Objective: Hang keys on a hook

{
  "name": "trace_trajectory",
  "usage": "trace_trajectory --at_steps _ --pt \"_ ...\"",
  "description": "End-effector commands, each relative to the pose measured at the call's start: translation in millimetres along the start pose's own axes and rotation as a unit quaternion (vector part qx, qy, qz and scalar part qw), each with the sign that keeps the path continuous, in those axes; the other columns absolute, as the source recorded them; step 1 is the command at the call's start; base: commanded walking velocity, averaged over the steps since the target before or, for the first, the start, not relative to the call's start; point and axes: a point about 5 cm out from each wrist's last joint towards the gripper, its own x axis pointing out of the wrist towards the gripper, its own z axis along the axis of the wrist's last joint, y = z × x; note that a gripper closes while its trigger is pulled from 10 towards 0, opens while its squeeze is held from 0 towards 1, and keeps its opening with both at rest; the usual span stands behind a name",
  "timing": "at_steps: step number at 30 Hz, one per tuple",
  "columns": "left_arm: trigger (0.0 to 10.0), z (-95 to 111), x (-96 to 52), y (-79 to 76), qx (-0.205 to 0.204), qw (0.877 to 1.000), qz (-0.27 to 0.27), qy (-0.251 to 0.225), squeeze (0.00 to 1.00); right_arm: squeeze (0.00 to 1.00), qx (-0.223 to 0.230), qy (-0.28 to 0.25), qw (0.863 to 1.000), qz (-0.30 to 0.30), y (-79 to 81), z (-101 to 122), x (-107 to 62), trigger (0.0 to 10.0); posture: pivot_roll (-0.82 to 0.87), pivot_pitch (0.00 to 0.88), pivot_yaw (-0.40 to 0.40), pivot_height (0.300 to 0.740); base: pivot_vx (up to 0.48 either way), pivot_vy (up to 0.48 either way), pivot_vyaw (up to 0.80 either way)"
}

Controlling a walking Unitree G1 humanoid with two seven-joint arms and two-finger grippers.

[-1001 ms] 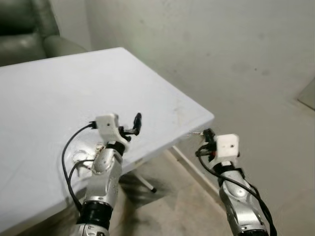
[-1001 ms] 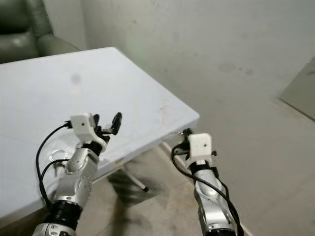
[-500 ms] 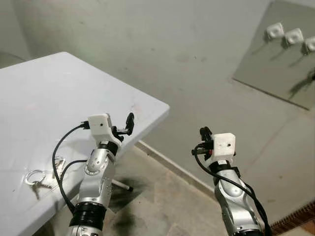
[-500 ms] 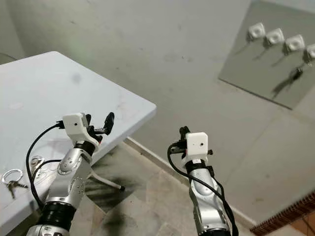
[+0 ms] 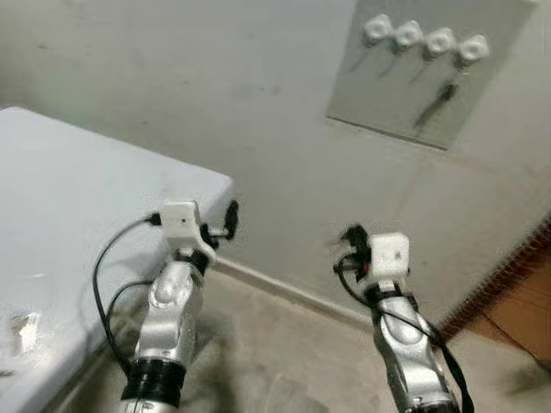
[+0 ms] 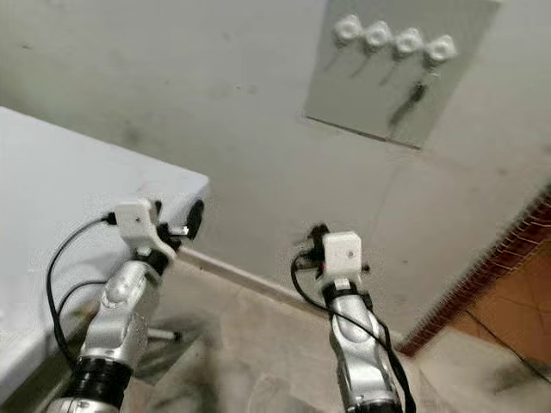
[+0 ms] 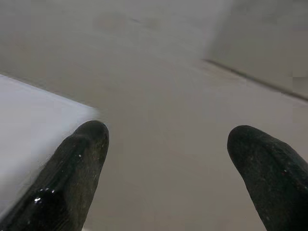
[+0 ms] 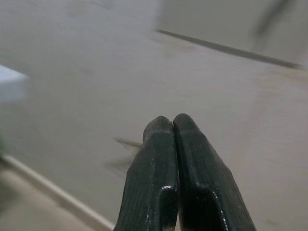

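A grey board (image 5: 392, 95) on the wall carries a row of white hooks (image 5: 405, 33). A dark bunch of keys (image 5: 442, 93) hangs under the hooks toward the right. A pale blurred glint (image 5: 23, 330) lies on the white table (image 5: 69, 198) near its front edge; I cannot tell what it is. My left gripper (image 5: 231, 219) is raised beside the table corner, fingers wide apart (image 7: 168, 139) with nothing between them. My right gripper (image 5: 351, 237) is held up facing the wall, well below the board, its fingers pressed together (image 8: 172, 120); a thin, pale metal thing, likely a key, sticks out from between them.
The table fills the left side, its corner (image 5: 225, 182) close to my left gripper. A bare grey wall (image 5: 215, 77) lies ahead, with a skirting line (image 5: 284, 284) at the floor. Red-brown brick edging (image 5: 508, 275) and tiles are at the right.
The view has swung right and up: the table has slid off to the left and the hook board now sits higher and nearer the middle. Both arms keep their pose.
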Motion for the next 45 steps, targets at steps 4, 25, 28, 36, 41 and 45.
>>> trace_trajectory --at_steps 4,25,28,36,41,45 --pt "10.0 3 -0.4 1.9 0.001 1.000 0.002 0.001 0.00 0.00 0.006 -0.010 1.000 -0.004 1.6 5 0.8 10.0 0.07 0.000 -0.067 0.740 0.000 0.000 -0.76" --pt "10.0 -6 -7.3 -1.5 -0.010 1.000 0.018 0.022 0.00 0.00 0.061 0.041 0.996 -0.054 -6.0 -7 -8.2 10.0 0.07 0.000 -0.063 0.740 0.000 0.000 -0.18" --pt "10.0 -6 -9.1 -1.0 -0.009 1.000 0.018 0.024 0.00 0.00 0.067 0.045 0.995 -0.050 -3.9 -8 -11.4 10.0 0.07 0.001 -0.054 0.740 0.000 0.000 0.00" --pt "10.0 -8 -13.3 -1.8 -0.005 0.999 0.010 0.031 0.00 0.00 0.087 0.059 0.993 -0.048 0.1 -10 -19.1 10.0 0.06 0.013 -0.040 0.740 0.000 0.000 0.00" --pt "10.0 -9 -17.4 -2.2 0.006 0.999 0.000 0.039 0.00 0.00 0.061 0.039 0.996 -0.046 -0.1 -6 -23.3 10.0 0.06 0.032 -0.024 0.740 0.000 0.000 0.00" --pt "10.0 -9 -18.5 -1.1 0.010 0.999 -0.003 0.042 0.00 0.00 0.053 0.035 0.997 -0.047 -0.7 -5 -25.2 10.0 0.05 0.040 -0.013 0.740 0.000 0.000 0.00"
